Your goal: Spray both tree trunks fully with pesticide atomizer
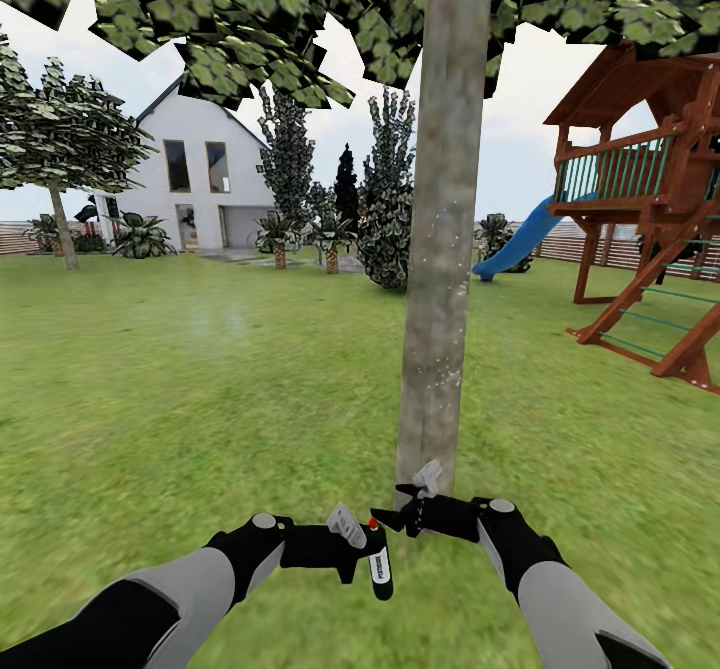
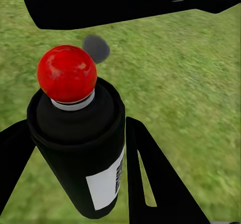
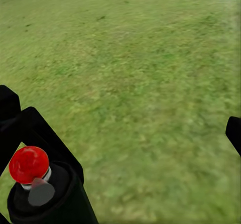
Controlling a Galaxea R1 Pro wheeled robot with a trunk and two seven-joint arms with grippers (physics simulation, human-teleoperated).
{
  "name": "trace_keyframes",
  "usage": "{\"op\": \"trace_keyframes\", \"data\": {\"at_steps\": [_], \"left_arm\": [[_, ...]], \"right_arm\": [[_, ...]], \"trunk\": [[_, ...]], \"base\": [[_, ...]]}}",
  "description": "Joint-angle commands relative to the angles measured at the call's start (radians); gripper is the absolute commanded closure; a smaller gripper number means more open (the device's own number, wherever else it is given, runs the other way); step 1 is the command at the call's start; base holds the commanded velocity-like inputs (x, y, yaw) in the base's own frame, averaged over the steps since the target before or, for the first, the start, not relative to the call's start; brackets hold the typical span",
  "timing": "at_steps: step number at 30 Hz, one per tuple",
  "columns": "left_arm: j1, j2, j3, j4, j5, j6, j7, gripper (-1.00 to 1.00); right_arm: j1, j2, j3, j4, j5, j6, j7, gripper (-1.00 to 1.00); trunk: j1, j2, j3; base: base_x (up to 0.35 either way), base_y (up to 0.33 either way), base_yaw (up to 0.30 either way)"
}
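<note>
The pesticide atomizer (image 1: pixel 380 561), a dark can with a white label and a red ball top, sits in my left gripper (image 1: pixel 365 546), which is shut on it low in the head view. The left wrist view has the atomizer (image 2: pixel 75 128) upright between the black fingers (image 2: pixel 150 174). One tree trunk (image 1: pixel 440 249) rises straight ahead, close, with pale specks on its bark. My right gripper (image 1: pixel 405 505) is open at the trunk's base, just right of the can. The atomizer (image 3: pixel 35 184) also appears in the right wrist view. A second tree (image 1: pixel 62 219) stands far left.
A wooden playset (image 1: pixel 650 209) with a blue slide (image 1: pixel 520 239) stands to the right. Dark conifers (image 1: pixel 385 189), short palms (image 1: pixel 330 239) and a white house (image 1: pixel 200 189) lie beyond. A slat fence (image 1: pixel 585 239) rings the lawn (image 1: pixel 200 379).
</note>
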Motion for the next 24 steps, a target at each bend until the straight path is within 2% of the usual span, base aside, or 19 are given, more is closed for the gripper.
{"op": "trace_keyframes", "data": {"at_steps": [1, 6, 8, 10, 12, 17, 18, 19, 20, 21, 23, 24], "left_arm": [[0.000, 0.000, 0.002, 0.000, 0.000, -0.001, 0.001, 1.00], [0.000, 0.000, 0.003, 0.000, 0.000, -0.001, 0.001, 1.00], [0.000, 0.000, 0.002, 0.000, 0.000, -0.001, 0.001, 1.00], [0.000, 0.000, 0.003, 0.000, 0.000, -0.001, 0.001, 1.00], [0.000, 0.000, 0.002, 0.000, 0.000, -0.001, 0.001, 1.00], [0.000, 0.000, 0.003, 0.000, 0.000, -0.001, 0.001, 1.00], [0.000, 0.000, 0.003, 0.000, 0.000, -0.001, 0.001, 1.00], [0.000, 0.000, 0.003, 0.000, 0.000, -0.001, 0.001, 1.00], [0.000, 0.000, 0.003, 0.000, 0.000, -0.001, 0.002, 1.00], [0.000, 0.001, 0.004, -0.001, 0.000, -0.001, 0.004, 1.00], [0.000, 0.002, 0.005, -0.001, 0.000, -0.001, 0.010, 1.00], [0.000, 0.004, 0.006, -0.002, 0.000, -0.001, 0.034, 1.00]], "right_arm": [[0.000, 0.000, 0.000, 0.000, 0.000, 0.000, 0.000, -1.00], [0.000, -0.002, -0.001, -0.001, 0.000, -0.001, 0.000, -1.00], [0.000, -0.015, -0.002, -0.002, -0.001, 0.000, -0.003, -1.00], [0.000, -0.043, -0.005, -0.004, -0.002, 0.001, -0.004, -1.00], [0.000, -0.092, -0.008, -0.007, -0.005, 0.003, -0.010, -1.00], [0.000, -0.184, -0.013, -0.010, -0.011, 0.005, -0.022, -1.00], [0.000, -0.218, -0.044, -0.010, -0.011, 0.005, -0.031, -1.00], [0.000, -0.242, -0.107, -0.010, -0.010, 0.004, -0.075, -1.00], [0.000, -0.251, -0.153, -0.009, -0.008, 0.002, -0.134, -1.00], [0.012, -0.260, -0.200, -0.002, -0.005, -0.002, -0.302, -1.00], [0.054, -0.268, -0.230, 0.022, -0.002, -0.015, -0.574, -1.00], [0.106, -0.277, -0.240, 0.054, 0.000, -0.035, -0.741, -1.00]], "trunk": [[0.000, 0.000, 0.000], [0.000, 0.000, 0.000], [0.000, 0.000, 0.000], [0.000, 0.000, 0.000], [0.000, 0.000, 0.000], [0.000, 0.000, 0.000], [0.000, 0.000, 0.000], [0.000, 0.000, 0.000], [0.000, 0.000, 0.000], [0.000, 0.000, 0.000], [0.000, 0.000, 0.000], [0.000, 0.000, 0.000]], "base": [[0.000, 0.000, 0.000], [0.000, 0.000, 0.000], [0.000, 0.000, 0.000], [0.000, 0.000, 0.000], [0.000, 0.000, 0.000], [0.000, 0.000, 0.000], [0.000, 0.000, 0.000], [0.000, 0.000, 0.000], [0.000, 0.000, 0.000], [0.000, 0.000, 0.000], [0.000, 0.000, 0.000], [0.000, 0.000, 0.000]]}}
